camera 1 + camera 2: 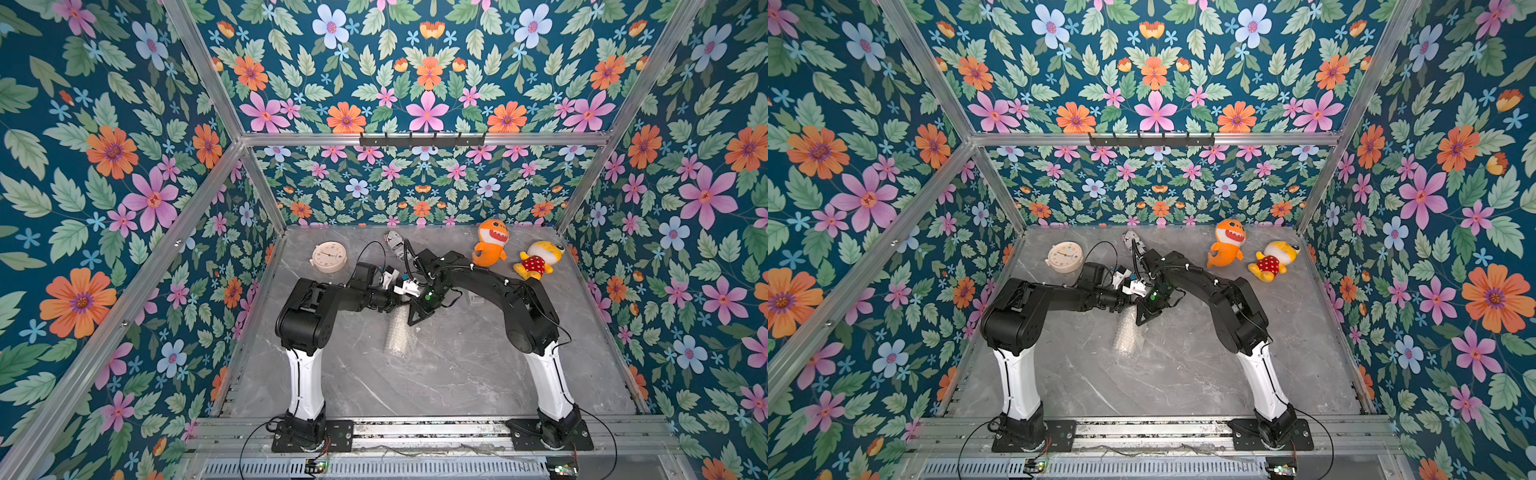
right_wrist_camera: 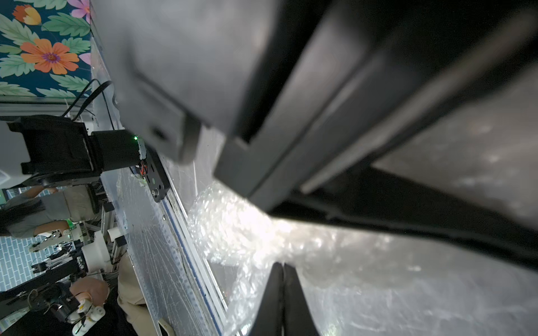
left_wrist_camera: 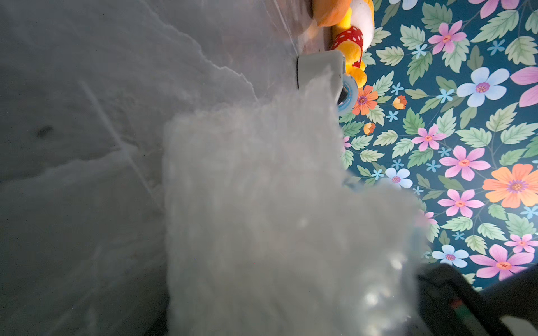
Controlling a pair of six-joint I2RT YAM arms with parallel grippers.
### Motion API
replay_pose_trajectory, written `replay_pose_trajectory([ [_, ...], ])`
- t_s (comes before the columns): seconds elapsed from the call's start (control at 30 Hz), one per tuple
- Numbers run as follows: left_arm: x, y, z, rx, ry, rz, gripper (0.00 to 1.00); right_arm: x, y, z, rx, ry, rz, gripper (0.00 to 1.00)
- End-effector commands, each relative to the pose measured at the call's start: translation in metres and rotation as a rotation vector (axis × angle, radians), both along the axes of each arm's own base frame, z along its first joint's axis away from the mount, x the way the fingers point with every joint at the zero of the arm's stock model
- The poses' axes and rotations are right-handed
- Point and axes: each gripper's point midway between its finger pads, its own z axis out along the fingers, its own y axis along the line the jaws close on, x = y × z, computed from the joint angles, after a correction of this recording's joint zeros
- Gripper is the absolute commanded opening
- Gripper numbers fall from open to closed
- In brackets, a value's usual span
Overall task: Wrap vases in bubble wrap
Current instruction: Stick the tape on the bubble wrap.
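Wrap: the bubble wrap lies as a rolled bundle in the middle of the grey table. Its far end runs under both claws in both top views.
Vase: not seen in any view. It is likely inside the bundle, but that is unconfirmed.
Left claw: the left gripper is closed down at the bundle's far end. Wrap fills its wrist view, so it reads as clamped on the wrap.
Right claw: the right gripper has its fingers pressed together, tip near the wrap. Cannot tell whether a film edge is pinched between them.
Step in hand: judged as closing up the end of the roll, which is largely formed.
Doing it well: the left should hold the bundle steady without twisting. The right should work loose film flat against the roll, low and slow, so the layers don't spring open. Keep the squeeze light, since ceramic is probably inside. Mind the two wrists, which are close together. The tape dispenser sits just past the bundle, handy for sealing.
Hidden: the bundle's far end and the left fingers, under the wrists in the top views.
Blurred: the wrap in the left wrist view is too close to read a seam or loose edge.
Cut off: the right wrist view is largely blocked by a dark arm body.
Bystanders: clock, printed cylinder, orange plush and yellow plush near the far edge, apart from the work.
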Motion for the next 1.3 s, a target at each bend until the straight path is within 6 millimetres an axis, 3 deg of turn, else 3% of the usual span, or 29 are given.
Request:
replay_pose_trajectory([
  [0.0,0.002,-0.011,0.018,-0.053,-0.114,-0.050,0.17,0.005,0.000,-0.009,-0.043,-0.017,-0.009,0.00],
  [0.47,-0.003,-0.012,0.018,-0.062,-0.113,-0.055,0.16,0.004,0.002,-0.019,-0.108,-0.061,0.004,0.00],
  [0.7,0.002,-0.008,0.024,-0.089,-0.128,0.000,0.13,0.011,0.004,-0.020,-0.042,-0.231,-0.073,0.10],
  [0.97,0.006,-0.006,0.027,-0.109,-0.130,0.041,0.12,0.012,0.012,-0.009,0.048,-0.265,-0.125,0.14],
  [1.27,0.007,-0.005,0.026,-0.107,-0.133,0.048,0.12,0.005,0.002,0.020,0.067,-0.312,-0.122,0.42],
])
